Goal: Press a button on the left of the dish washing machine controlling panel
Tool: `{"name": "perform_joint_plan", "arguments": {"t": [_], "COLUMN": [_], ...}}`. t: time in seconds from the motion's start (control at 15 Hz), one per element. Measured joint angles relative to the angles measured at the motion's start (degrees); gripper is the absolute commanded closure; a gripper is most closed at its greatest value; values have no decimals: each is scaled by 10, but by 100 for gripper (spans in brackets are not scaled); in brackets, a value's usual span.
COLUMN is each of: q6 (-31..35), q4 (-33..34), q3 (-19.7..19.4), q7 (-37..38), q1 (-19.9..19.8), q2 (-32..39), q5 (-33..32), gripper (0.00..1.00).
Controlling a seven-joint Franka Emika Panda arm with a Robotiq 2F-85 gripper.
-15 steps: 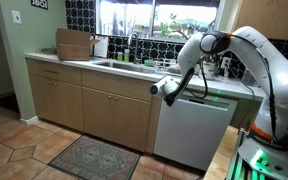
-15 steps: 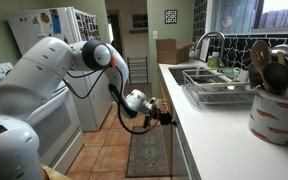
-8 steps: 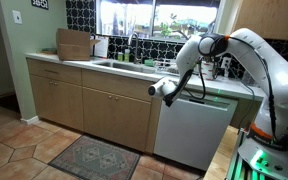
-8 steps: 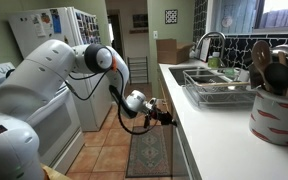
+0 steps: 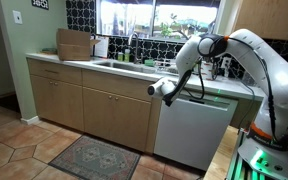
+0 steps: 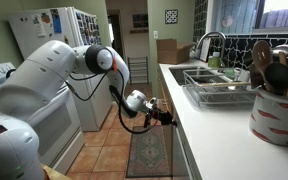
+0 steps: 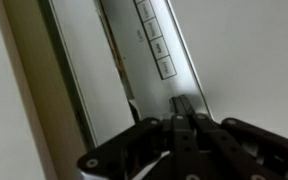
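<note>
The white dish washing machine (image 5: 194, 130) stands under the counter, right of the tan cabinets. Its controlling panel (image 5: 196, 98) is the narrow strip along its top edge. In the wrist view the panel (image 7: 144, 60) crosses the frame as a silver strip with several small square buttons (image 7: 154, 38). My gripper (image 5: 171, 91) is shut and empty, fingertips pressed together, against the left end of the panel. In the wrist view the shut fingertips (image 7: 185, 106) touch the strip just below the buttons. In an exterior view the gripper (image 6: 165, 113) is at the counter front.
Tan cabinet doors (image 5: 114, 112) stand left of the appliance, with a rug (image 5: 92, 158) on the tile floor. A sink with a faucet (image 5: 132, 48) and a dish rack (image 6: 219, 92) sit on the counter. A white fridge (image 6: 69, 60) stands across the aisle.
</note>
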Motion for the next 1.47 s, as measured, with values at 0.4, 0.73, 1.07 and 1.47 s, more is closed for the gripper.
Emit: {"name": "perform_joint_plan", "arguments": {"t": [0.4,0.73,1.07,1.47], "q6": [76,112,181,213], "q4": [-52,-110,-175,-286], "q3": [7,12,21,18], "q7": [-55,-92,-191,-349], "q1": [-13,-16,-31,-50], "q2": [-41,-87,-158,-302], "q5": [9,44,128,284], "gripper": [100,100,60,15]}}
